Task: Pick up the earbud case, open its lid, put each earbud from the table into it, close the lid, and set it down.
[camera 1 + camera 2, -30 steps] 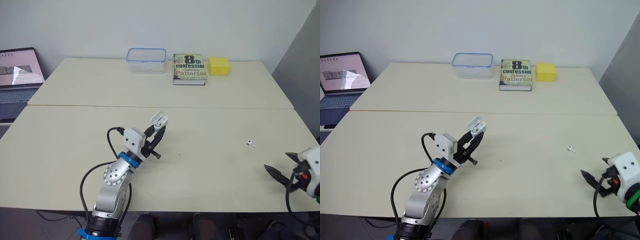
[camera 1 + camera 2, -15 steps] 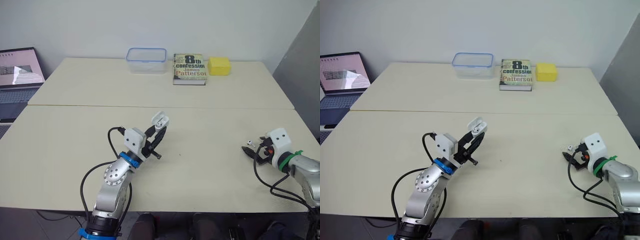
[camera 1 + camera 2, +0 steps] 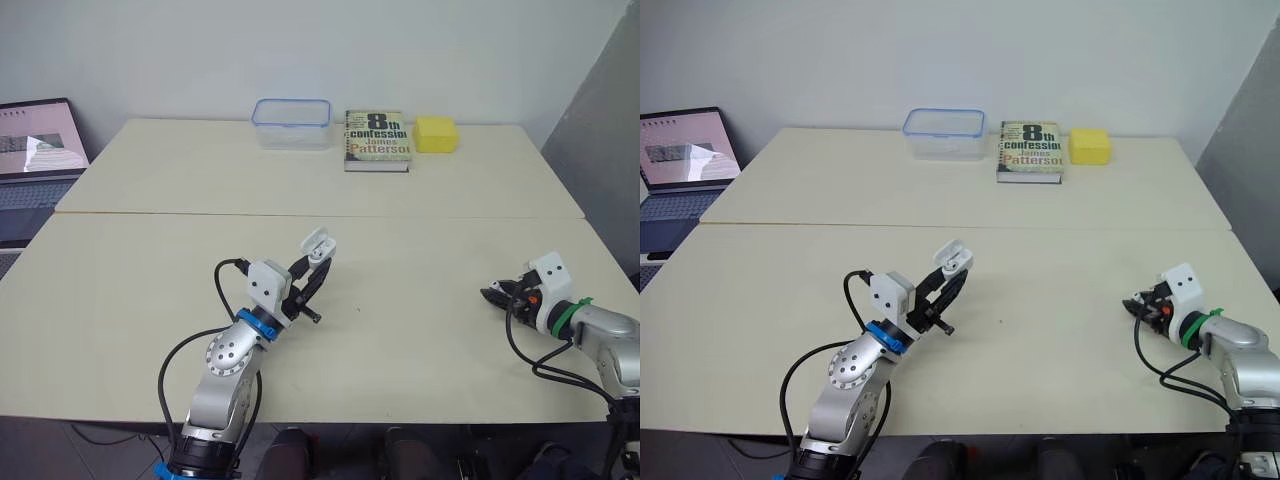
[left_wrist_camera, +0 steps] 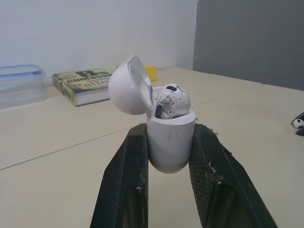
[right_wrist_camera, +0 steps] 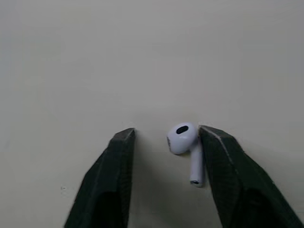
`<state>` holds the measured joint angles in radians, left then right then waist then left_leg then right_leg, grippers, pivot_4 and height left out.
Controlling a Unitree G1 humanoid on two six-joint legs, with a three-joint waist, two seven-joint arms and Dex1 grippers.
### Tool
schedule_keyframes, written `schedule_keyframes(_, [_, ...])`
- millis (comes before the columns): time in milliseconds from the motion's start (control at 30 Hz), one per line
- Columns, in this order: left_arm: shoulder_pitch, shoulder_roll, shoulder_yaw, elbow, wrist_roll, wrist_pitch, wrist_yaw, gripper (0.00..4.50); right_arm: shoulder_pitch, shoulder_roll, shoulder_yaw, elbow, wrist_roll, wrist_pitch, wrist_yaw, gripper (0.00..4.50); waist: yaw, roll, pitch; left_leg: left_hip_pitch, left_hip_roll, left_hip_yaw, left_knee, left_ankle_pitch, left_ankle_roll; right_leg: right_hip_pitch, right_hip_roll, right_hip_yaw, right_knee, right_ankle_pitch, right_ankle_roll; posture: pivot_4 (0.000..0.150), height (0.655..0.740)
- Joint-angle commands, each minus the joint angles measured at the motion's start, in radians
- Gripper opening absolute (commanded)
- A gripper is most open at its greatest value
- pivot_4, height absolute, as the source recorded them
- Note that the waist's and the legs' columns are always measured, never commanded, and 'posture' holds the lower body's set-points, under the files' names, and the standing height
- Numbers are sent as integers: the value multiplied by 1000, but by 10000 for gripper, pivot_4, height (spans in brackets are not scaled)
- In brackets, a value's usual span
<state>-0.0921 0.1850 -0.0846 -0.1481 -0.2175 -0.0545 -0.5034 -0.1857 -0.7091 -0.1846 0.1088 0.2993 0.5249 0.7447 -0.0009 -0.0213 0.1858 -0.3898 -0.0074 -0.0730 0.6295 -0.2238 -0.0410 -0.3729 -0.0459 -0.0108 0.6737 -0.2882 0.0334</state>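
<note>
case (image 4: 170, 145) gripped, right hand (image 5: 166, 133) around earbud (image 5: 183, 139)

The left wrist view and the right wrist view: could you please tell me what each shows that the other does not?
Left wrist view: the left hand clamps the earbud case, lid open, with a seated earbud inside; a book and a clear container stand behind. Right wrist view: the loose earbud lies inside the open right hand, against one finger. Both show the beige table.
</note>
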Motion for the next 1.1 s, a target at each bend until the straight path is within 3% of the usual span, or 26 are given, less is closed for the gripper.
schedule_keyframes(33, [-3, 6, -4, -49, 1, -9, 0, 8010, 37, -38, -5, -77, 27, 61, 38, 7510, 1, 0, 0, -1, 0, 0, 0, 0, 0, -1, 0, 0, 0, 0, 0, 1500, 7320])
schedule_keyframes(67, [-2, 8, -3, -50, 0, -8, 1, 8010, 56, -62, 6, -134, 29, 62, 63, 4347, 1, 0, 0, -1, 0, 0, 0, 0, 0, -1, 0, 0, 0, 0, 0, 1500, 7320])
schedule_keyframes(100, [-1, 10, -2, -52, -1, -7, 1, 8010, 72, -82, 18, -178, 29, 60, 84, 3936, 1, 0, 0, -1, 0, 0, 0, 0, 0, -1, 0, 0, 0, 0, 0, 1500, 7320])
schedule_keyframes(400, [28, 12, -15, -81, 0, 1, 5, 8010, 264, -316, 142, -498, -12, -33, 320, 3937, 2, 0, 0, -3, 0, -1, 0, 0, 0, -2, 0, -1, -2, 0, 1, 1500, 7320])
schedule_keyframes(567, [44, 13, -19, -96, 1, 8, 14, 8010, 308, -422, 162, -469, -65, -121, 401, 3937, 2, 1, 0, -4, 0, -1, 0, 0, 0, -1, 0, -1, -7, 2, 2, 1500, 7320])
schedule_keyframes(1100, [101, 30, -16, -166, 1, 42, 33, 8010, 182, -527, 236, -195, -179, -371, 580, 3937, 7, 0, 0, -6, 0, -1, 0, 0, 0, 0, -1, -1, -11, 4, 4, 1500, 7320])
